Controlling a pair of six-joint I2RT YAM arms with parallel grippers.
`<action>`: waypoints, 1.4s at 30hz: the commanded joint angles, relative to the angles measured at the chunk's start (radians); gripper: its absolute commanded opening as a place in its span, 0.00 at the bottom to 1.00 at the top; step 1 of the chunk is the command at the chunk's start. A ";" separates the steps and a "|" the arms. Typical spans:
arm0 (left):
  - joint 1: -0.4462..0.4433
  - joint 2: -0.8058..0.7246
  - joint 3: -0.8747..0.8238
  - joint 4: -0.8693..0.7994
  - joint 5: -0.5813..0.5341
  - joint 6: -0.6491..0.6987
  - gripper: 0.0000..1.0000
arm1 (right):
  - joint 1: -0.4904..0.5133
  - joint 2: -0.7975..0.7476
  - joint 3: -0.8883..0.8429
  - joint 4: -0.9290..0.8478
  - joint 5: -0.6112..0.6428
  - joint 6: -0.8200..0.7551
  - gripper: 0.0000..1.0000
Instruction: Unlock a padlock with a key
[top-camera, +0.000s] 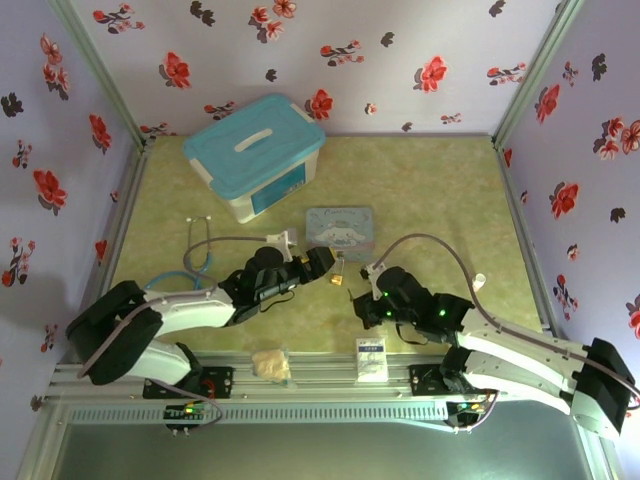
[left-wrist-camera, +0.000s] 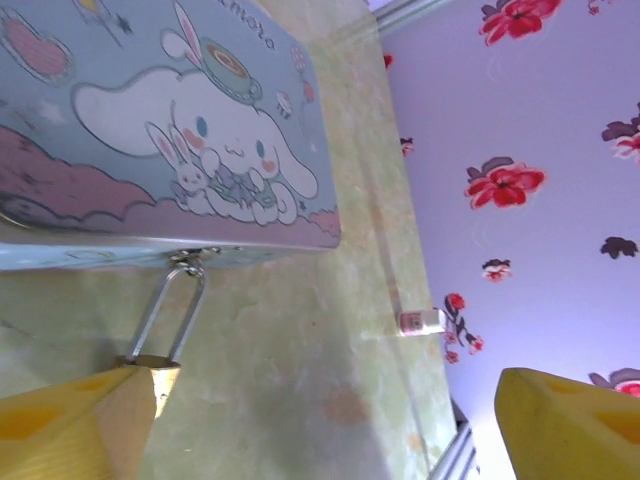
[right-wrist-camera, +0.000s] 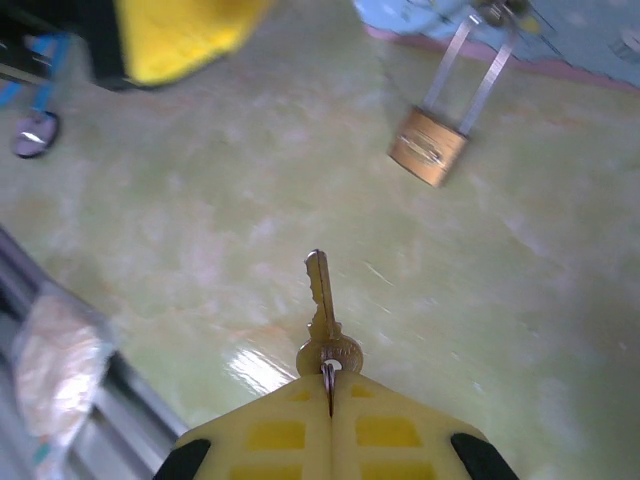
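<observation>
Top external view: on the mottled green counter (top-camera: 440, 190), walled in floral paper, two arms meet before a pale blue cartoon tin (top-camera: 340, 228). The brass padlock (top-camera: 337, 277) hangs off the tin's near side, between the two sets of jaws. A teal-lidded storage box (top-camera: 255, 155) stands behind and to the left, a stethoscope (top-camera: 200, 250) lies left of the left arm, and a pale packet (top-camera: 270, 365) and a small white card (top-camera: 371, 358) rest on the rail at the near edge.

Left wrist view: the left jaws stand released, their yellow fingers (left-wrist-camera: 60, 420) far apart. One finger presses beside the padlock (left-wrist-camera: 160, 372), whose silvery shackle (left-wrist-camera: 170, 310) is hooked through a clasp on the tin (left-wrist-camera: 150, 130). A small white bottle (left-wrist-camera: 420, 321) sits by the wall.

Right wrist view: the right jaws are clenched on the head of the key (right-wrist-camera: 320, 300), blade pointing forward (its tip well short of the lock). Bare counter separates it from the padlock (right-wrist-camera: 430, 150), which is tilted under the tin's edge. A yellow finger (right-wrist-camera: 180, 35) of the left arm looms at upper left, near the stethoscope's disc (right-wrist-camera: 35, 133).
</observation>
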 joint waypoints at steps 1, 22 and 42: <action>-0.017 0.029 0.005 0.145 0.074 -0.010 0.79 | -0.006 0.000 0.059 0.060 -0.067 -0.040 0.00; -0.057 -0.147 0.039 -0.235 0.027 0.074 0.38 | -0.047 0.158 0.185 0.119 -0.119 -0.085 0.00; -0.056 -0.192 0.108 -0.374 0.009 0.153 0.00 | -0.108 0.183 0.214 0.122 -0.157 -0.095 0.44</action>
